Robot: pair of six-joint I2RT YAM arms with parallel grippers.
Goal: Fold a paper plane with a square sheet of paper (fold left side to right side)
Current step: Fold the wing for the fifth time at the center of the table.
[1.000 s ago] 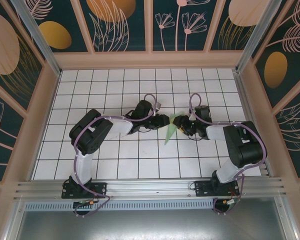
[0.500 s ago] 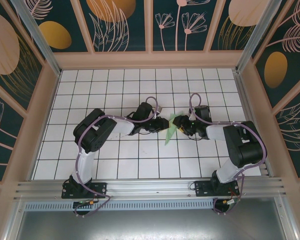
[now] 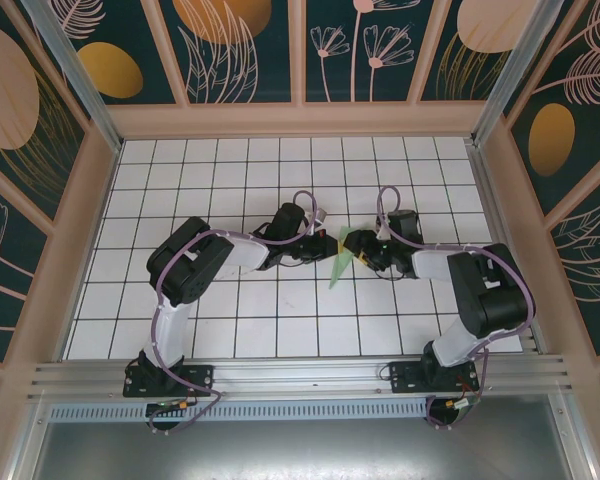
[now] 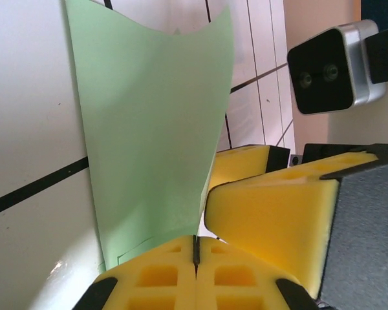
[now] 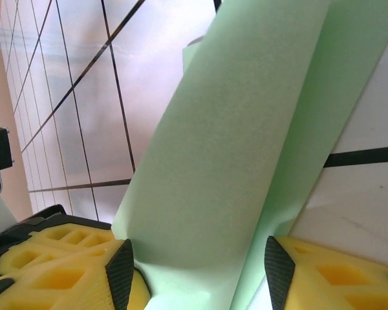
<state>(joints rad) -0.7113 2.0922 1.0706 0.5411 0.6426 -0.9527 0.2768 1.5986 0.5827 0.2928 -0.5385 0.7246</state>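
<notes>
The paper plane [image 3: 338, 266] is clamped at one edge by the fully closed left claw [image 4: 195, 250]. The right claw [image 5: 197, 276] is held open astride it, over the counter [image 3: 230, 320].

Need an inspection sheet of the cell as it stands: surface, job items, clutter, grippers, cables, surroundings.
Surface: white grid-tiled table, flat.
Job's things: pale-green paper, folded to a slim point aimed toward the arm bases, mid-table between the two grippers.
Clutter: nothing seen.
Grippers: left gripper shut on the paper's edge; right gripper open, fingers straddling the paper.
Cables: purple cables run along both arms and loop up near the wrists, clear of the paper.
Surroundings: floral wall panels in wood frames; aluminium rail along the near edge.
</notes>
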